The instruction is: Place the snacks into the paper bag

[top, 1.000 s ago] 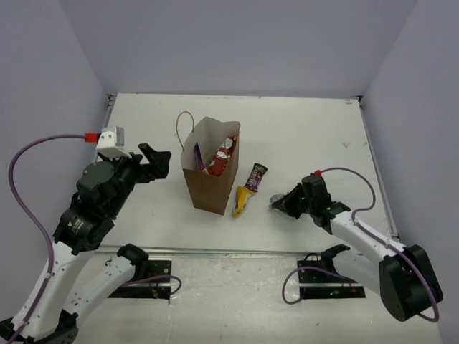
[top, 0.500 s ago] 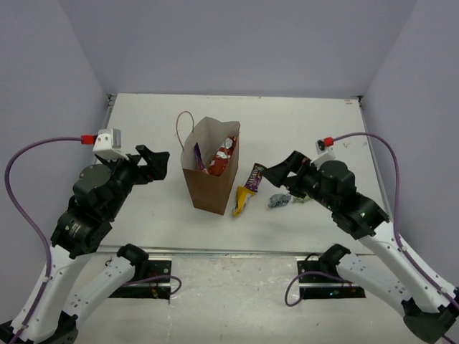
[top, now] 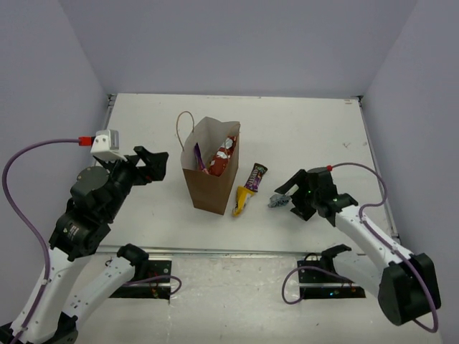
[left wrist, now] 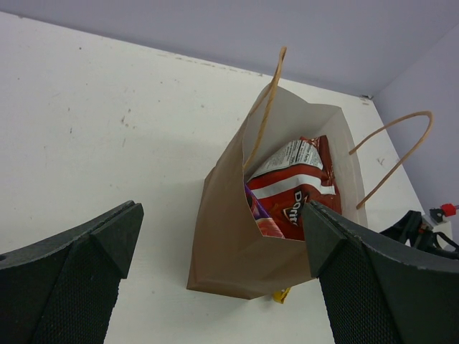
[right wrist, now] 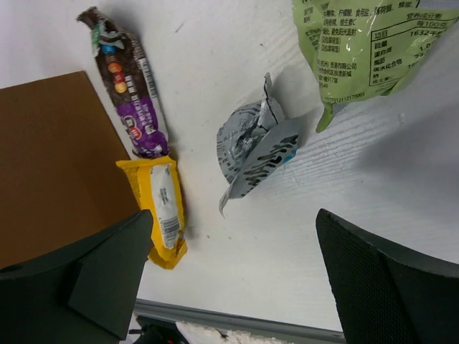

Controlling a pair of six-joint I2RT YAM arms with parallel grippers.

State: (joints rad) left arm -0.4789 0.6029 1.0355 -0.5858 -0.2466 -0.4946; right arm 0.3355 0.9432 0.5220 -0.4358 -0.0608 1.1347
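Right tool [right wrist: 231, 283] spread wide, holding nothing, hanging just over the grey wrapper [right wrist: 254, 147] on the bench [top: 301, 129]. Green wrapper [right wrist: 358, 43] just beside it. Left of those, yellow wrapper [right wrist: 161, 208] and dark purple bar [right wrist: 125, 93] touch end to end, next to the paper bag [top: 209, 188]. Bag upright mid-bench, red chip bag [left wrist: 297, 190] inside. Left tool [left wrist: 222, 276] wide, empty, facing the bag.

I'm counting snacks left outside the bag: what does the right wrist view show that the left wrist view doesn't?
Only the right wrist view: the dark purple bar, grey wrapper and green packet, loose. Only the left wrist view: the inside of the paper bag, holding the red chip bag. Both: the bag's brown wall and the yellow wrapper, only its corner in the left view.
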